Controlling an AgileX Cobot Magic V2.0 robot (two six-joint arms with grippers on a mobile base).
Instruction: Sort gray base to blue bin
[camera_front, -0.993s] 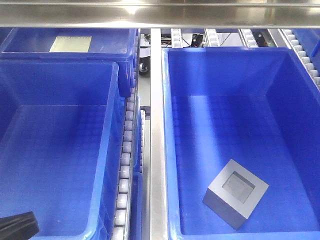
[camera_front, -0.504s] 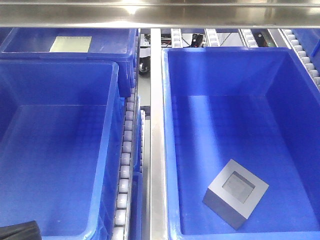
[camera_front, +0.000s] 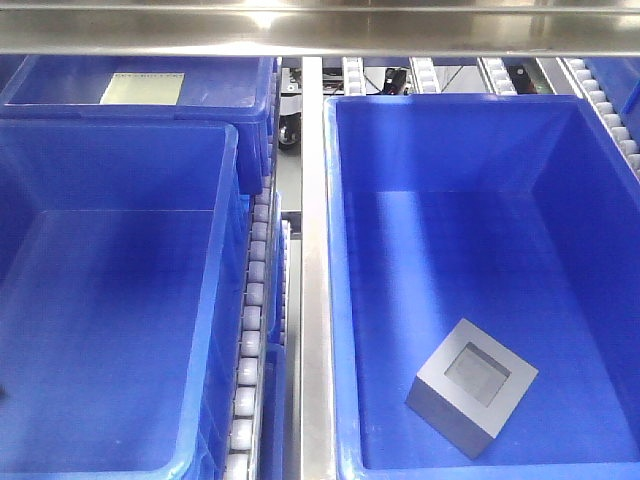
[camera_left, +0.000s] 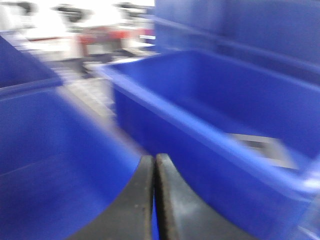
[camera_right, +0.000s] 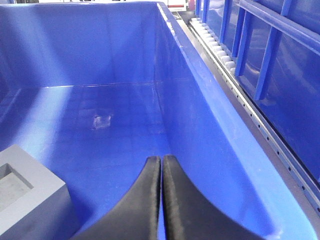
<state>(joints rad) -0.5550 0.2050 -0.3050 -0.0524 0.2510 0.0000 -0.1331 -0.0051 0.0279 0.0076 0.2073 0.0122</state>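
Note:
The gray base (camera_front: 470, 388) lies on the floor of the right blue bin (camera_front: 450, 110), near its front, recess face up. It also shows in the right wrist view (camera_right: 25, 192) at the lower left. My right gripper (camera_right: 161, 159) is shut and empty, held level in front of that bin, apart from the base. My left gripper (camera_left: 154, 157) is shut and empty, over the left blue bin (camera_left: 45, 165); that view is blurred. Neither gripper shows in the front view.
A left blue bin (camera_front: 215, 300) stands beside a roller track (camera_front: 252, 330) and a metal rail (camera_front: 313, 300). A further bin (camera_front: 250, 85) at the back left holds a pale flat sheet (camera_front: 142, 88). A steel bar (camera_front: 320, 30) crosses the top.
The dark left gripper tip at the lower left of the front view has drawn back out of the frame. The gray base has not moved.

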